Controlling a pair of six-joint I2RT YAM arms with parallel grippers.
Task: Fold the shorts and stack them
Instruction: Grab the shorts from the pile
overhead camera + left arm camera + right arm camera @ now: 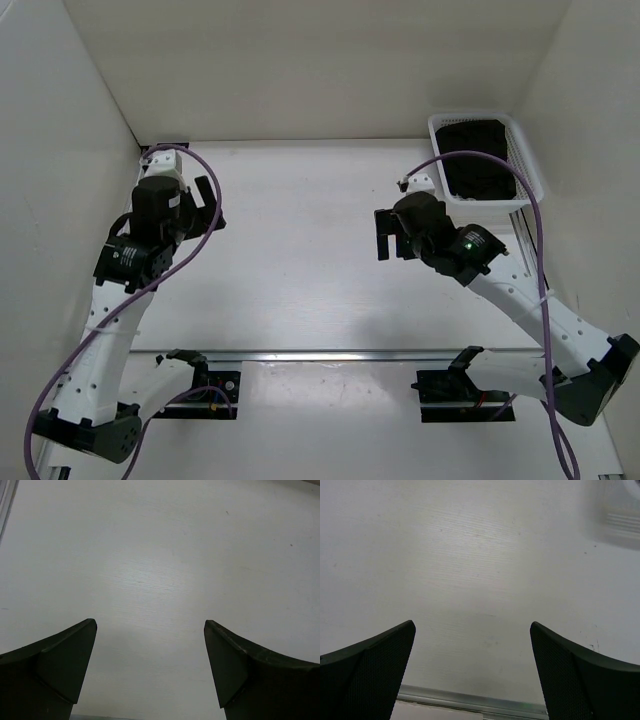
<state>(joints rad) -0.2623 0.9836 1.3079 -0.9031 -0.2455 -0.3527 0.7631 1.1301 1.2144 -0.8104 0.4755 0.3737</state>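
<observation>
The shorts (478, 160) lie bundled in the white basket (470, 116) at the far right corner of the worktop (300, 270), so the left gripper (207, 205) and right gripper (385, 235) hover spread and holding nothing, probably waiting to fetch them.

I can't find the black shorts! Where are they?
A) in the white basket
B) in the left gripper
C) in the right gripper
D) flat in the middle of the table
A: the black shorts sit inside the white basket at the far right, while the left gripper and right gripper are open and empty.
</observation>
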